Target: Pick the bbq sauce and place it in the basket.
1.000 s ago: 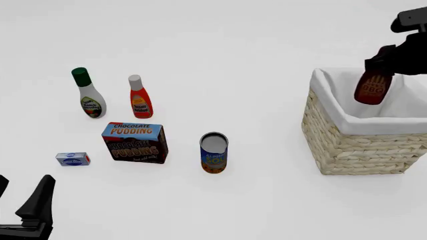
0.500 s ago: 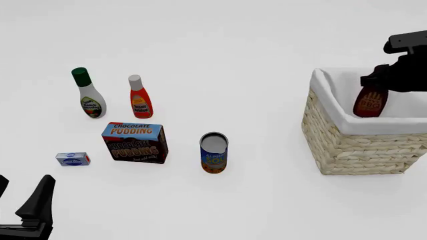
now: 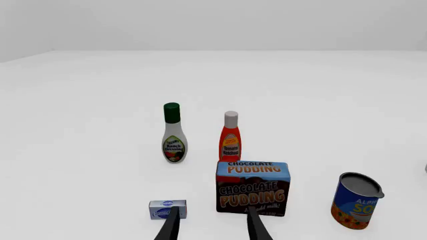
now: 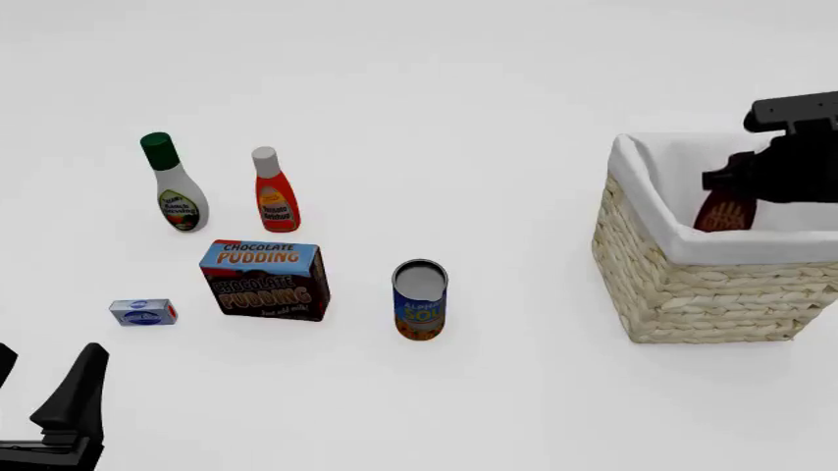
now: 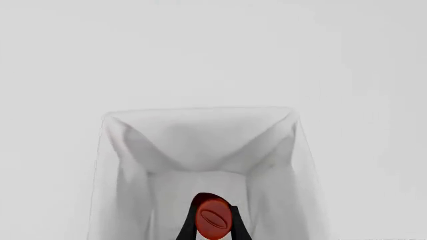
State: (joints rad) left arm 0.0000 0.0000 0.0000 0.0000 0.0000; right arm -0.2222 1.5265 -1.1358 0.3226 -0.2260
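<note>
My right claw point(image 4: 749, 186) is clamped on the bbq sauce point(image 4: 728, 209), gripping it at the neck, and the bottle hangs inside the basket point(image 4: 681, 280), its lower body already sunk below the white cloth rim so that only the upper dark red-brown part shows from the front. Seen along my right fingers, the red cap point(image 5: 214, 219) sits between the 2 dark fingertips with the basket's white lining spread out beyond it. The basket stands at about 3 o'clock on the table point(image 4: 524, 392). My left claw point(image 4: 53, 417) hovers low at about 7 o'clock, its 2 fingers parted a narrow way and holding nothing. From that wrist I look over 5 items: the small blue-and-white packet point(image 3: 167, 209) nearest my fingertips, the chocolate pudding box point(image 3: 253, 188) just beside it, the soup can point(image 3: 357, 201) further off to the side, and behind them the white bottle with the green cap point(image 3: 173, 134) and the orange-red bottle with the white cap point(image 3: 230, 137) standing upright near each other.
</note>
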